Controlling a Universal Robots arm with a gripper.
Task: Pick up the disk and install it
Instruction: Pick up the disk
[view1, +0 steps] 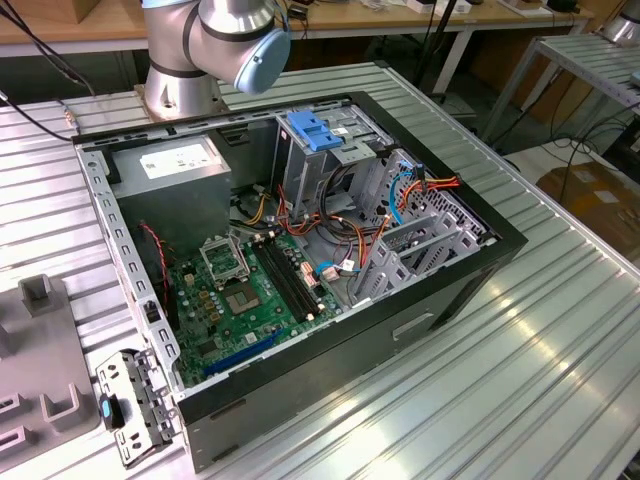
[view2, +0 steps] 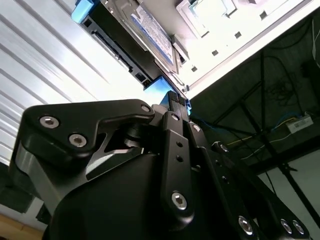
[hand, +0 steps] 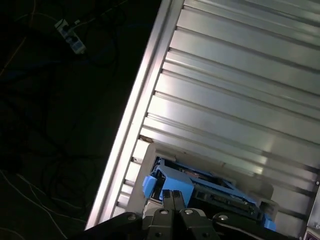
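The disk (view2: 150, 30) stands on edge in a holder on the ribbed metal table, a silver drive with a white and blue label and blue plastic side rails (view2: 159, 89). In the first wrist view the disk (hand: 220, 194) rests in a pale holder close to the table's edge. My gripper (hand: 172, 196) is some way above the end of the near blue rail (hand: 169, 181), its two fingertips pressed together. The second wrist view has a ribbed black fingertip (view2: 173, 98) above that blue rail. No part of the rail is pinched between the fingers.
In the exterior view an open computer case (view1: 480, 250) lies on the table (view1: 540, 380), with a motherboard (view1: 250, 290), a grey power supply (view1: 180, 160) and a metal drive cage topped by a blue bracket (view1: 315, 130). The arm's base (view1: 185, 80) stands behind it. The table edge (hand: 135, 125) drops to a dark floor with cables.
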